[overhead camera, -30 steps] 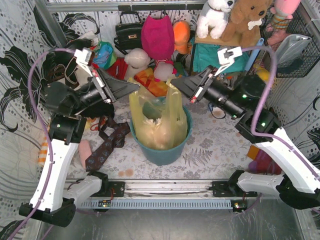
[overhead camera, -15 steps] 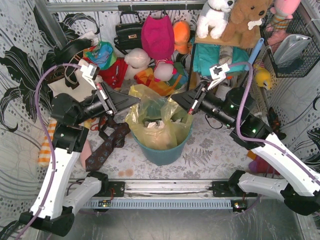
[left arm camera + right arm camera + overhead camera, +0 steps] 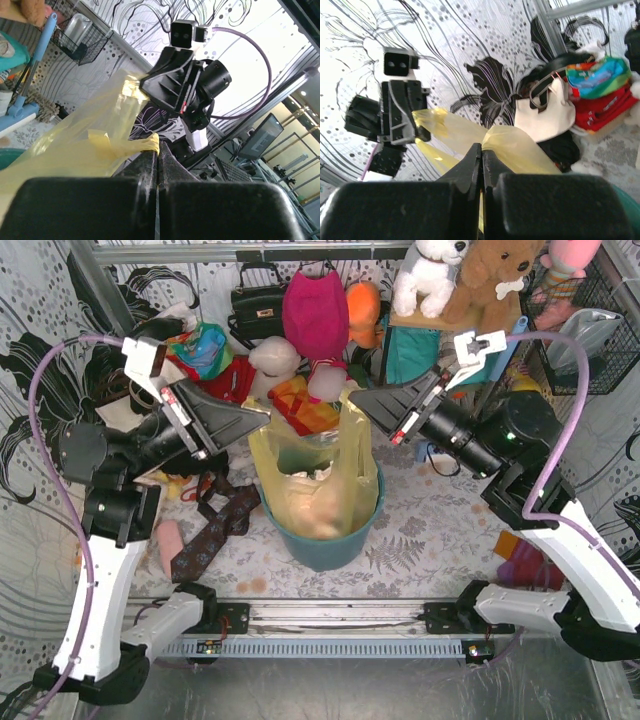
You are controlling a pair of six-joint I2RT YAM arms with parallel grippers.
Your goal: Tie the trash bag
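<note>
The trash bag (image 3: 305, 475) sits in the teal bin (image 3: 335, 545) at the middle of the counter (image 3: 420, 530), between the 2 arms. Its lower part lines the bin and its upper part is drawn up above the rim, with the mouth open and pale crumpled material showing inside. The left gripper (image 3: 266, 413) is pressed together on the bag's left handle; in the left wrist view the fingers meet with no gap and a bunched twist of yellow plastic is pinched at their tips. The right gripper (image 3: 355, 398) is likewise closed tight on the bag's right handle, and in the right wrist view the yellow film spreads out from its closed tips. Both grippers point toward each other across the top of the bag, held apart, so the 2 handles stand raised at either side of the mouth. A dark patterned necktie (image 3: 205, 532) lies on the counter just left of the bin. Behind the bin are a magenta hat (image 3: 315, 310), a black handbag (image 3: 258, 302) and a brown teddy bear (image 3: 495, 275).
</note>
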